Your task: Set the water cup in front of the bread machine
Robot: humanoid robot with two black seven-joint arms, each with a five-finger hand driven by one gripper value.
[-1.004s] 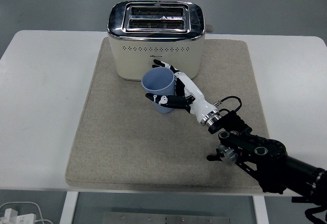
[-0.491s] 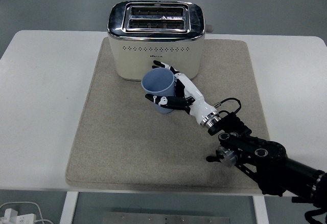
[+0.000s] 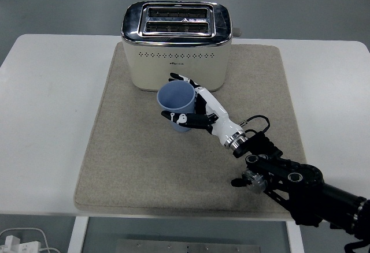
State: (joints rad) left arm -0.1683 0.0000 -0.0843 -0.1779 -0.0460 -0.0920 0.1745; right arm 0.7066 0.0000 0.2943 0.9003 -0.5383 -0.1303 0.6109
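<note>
A light blue water cup (image 3: 177,102) stands upright on the beige mat (image 3: 127,160), just in front of the cream toaster (image 3: 177,48) with its chrome top. My right hand (image 3: 193,104) is wrapped around the cup from the right, its white and black fingers (image 3: 180,116) curled against the cup's wall. The black right arm (image 3: 295,183) runs in from the lower right corner. Whether the cup's base touches the mat is hidden by the fingers. No left arm shows.
The mat covers the middle of the white table (image 3: 40,120). A white cable and plug (image 3: 17,241) lie on the floor at the bottom left.
My right hand and the cup have shifted slightly left and toward the near edge; the forearm has moved with them.
</note>
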